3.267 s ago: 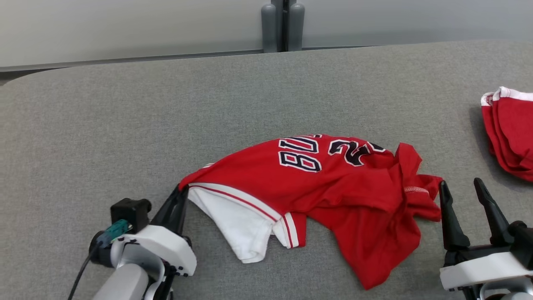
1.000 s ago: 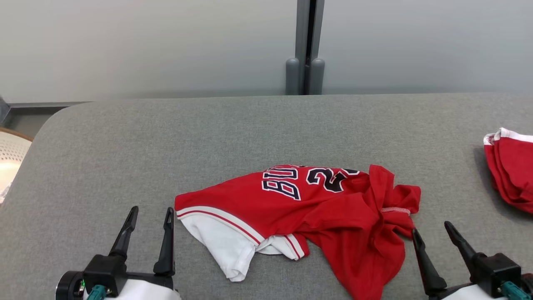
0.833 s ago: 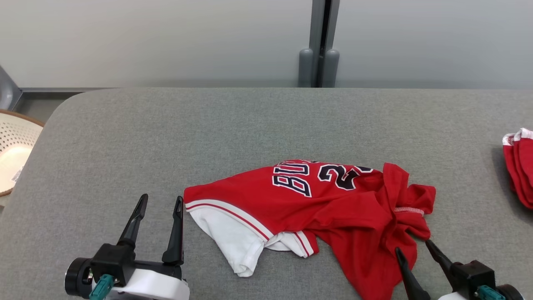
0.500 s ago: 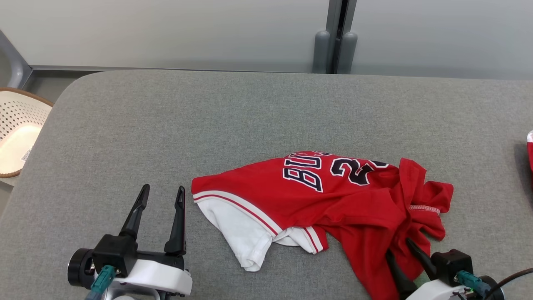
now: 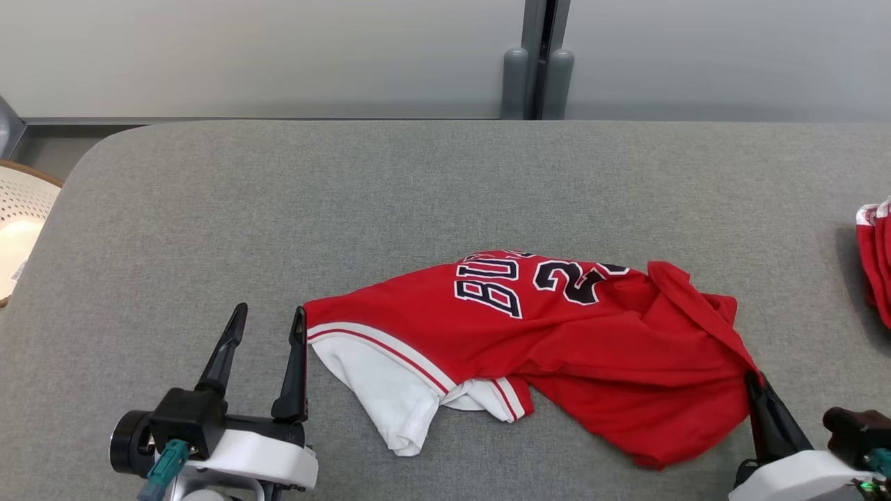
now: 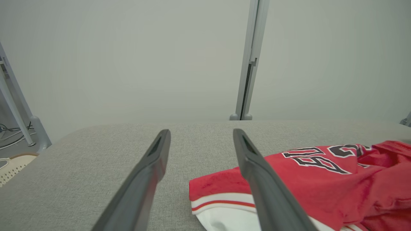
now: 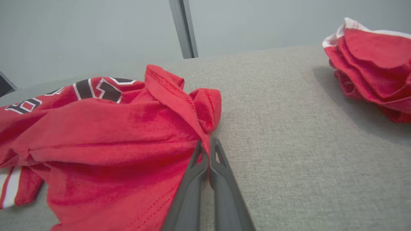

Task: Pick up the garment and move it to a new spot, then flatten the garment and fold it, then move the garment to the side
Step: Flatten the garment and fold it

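The garment [image 5: 557, 341], a red jersey with dark lettering and a white lining showing at its hem, lies crumpled on the grey worktop [image 5: 278, 195] between the two hands.

The right hand [image 5: 753, 381] is at the garment's right end. Its fingers are pressed together on a fold of red cloth, which the right wrist view shows pinched at the tips [image 7: 208, 143]. Half a second ago these fingers stood apart over a bunched knot of fabric. Now they are closed, and the knot has been drawn into a taut ridge running from the lettering down to the fingertips. The flattening stage appears to have begun on this side.

The left hand [image 5: 270, 313] stays wide open and holds nothing. Its inner finger is just beside the striped hem corner. It does not touch the cloth.

Judgement: the left corner must be gripped before the garment can be spread evenly. A pull from the right alone would drag it.

Beyond the right hand lies a stack of red garments [image 5: 878, 257]. Beyond the left hand, off the worktop edge, is a pale perforated basket [image 5: 17, 229].
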You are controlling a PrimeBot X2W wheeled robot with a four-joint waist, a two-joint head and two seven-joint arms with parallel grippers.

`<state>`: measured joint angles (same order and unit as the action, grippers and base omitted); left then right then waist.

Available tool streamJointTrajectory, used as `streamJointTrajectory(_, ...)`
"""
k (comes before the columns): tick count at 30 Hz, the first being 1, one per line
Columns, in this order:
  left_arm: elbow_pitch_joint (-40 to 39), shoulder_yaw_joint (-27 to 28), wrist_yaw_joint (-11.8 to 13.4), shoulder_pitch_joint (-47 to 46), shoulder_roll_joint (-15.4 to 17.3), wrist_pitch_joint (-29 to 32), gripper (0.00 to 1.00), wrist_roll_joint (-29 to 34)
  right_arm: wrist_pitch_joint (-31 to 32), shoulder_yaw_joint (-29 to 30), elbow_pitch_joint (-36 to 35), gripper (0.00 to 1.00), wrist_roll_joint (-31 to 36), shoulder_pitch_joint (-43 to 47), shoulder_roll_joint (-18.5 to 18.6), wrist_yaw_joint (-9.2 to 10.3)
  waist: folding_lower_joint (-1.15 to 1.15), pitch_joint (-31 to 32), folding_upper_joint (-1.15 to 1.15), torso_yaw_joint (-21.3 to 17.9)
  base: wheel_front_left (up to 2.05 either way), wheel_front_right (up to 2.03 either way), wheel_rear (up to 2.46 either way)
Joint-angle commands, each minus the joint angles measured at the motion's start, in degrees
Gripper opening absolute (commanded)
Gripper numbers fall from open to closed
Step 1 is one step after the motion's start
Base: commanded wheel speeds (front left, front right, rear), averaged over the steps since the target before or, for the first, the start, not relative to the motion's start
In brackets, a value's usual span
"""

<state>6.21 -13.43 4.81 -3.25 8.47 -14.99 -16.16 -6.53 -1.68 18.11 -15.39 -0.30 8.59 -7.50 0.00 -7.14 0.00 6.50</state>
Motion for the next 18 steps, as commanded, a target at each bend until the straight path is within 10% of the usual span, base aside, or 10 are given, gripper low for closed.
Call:
streamJointTrajectory(1, 0.19, 0.42, -0.28, -0.74, 0.16, -0.25, 1.00, 0.37, 0.28, 0.79, 0.45, 0.00, -1.72, 0.36, -0.42, 0.02, 0.00, -0.06, 0.00, -0.18, 0.00, 0.00, 0.00)
streamJointTrajectory(4, 0.47, 0.78, -0.76, -0.94, -0.14, -0.26, 1.00, 0.63, 0.47, 2.57, 1.93, 0.00, -4.57, 0.50, -0.77, 0.02, 0.00, -0.13, 0.00, -0.47, 0.00, 0.00, 0.00)
streamJointTrajectory(8, 0.92, 1.33, -1.17, -0.78, -0.31, -0.25, 1.00, 1.10, -0.15, 3.18, 3.06, 1.00, -7.20, -0.38, -0.45, 0.01, 0.00, -0.06, 0.00, -0.89, 0.00, 0.00, 0.00)
streamJointTrajectory(18, 1.99, 2.40, -1.60, 0.32, -0.52, -0.26, 1.00, 1.65, -2.75, 2.39, -1.04, 1.00, -8.35, -0.21, 3.00, 0.01, 0.00, 0.97, 0.00, -1.43, 0.00, 0.00, 0.00)
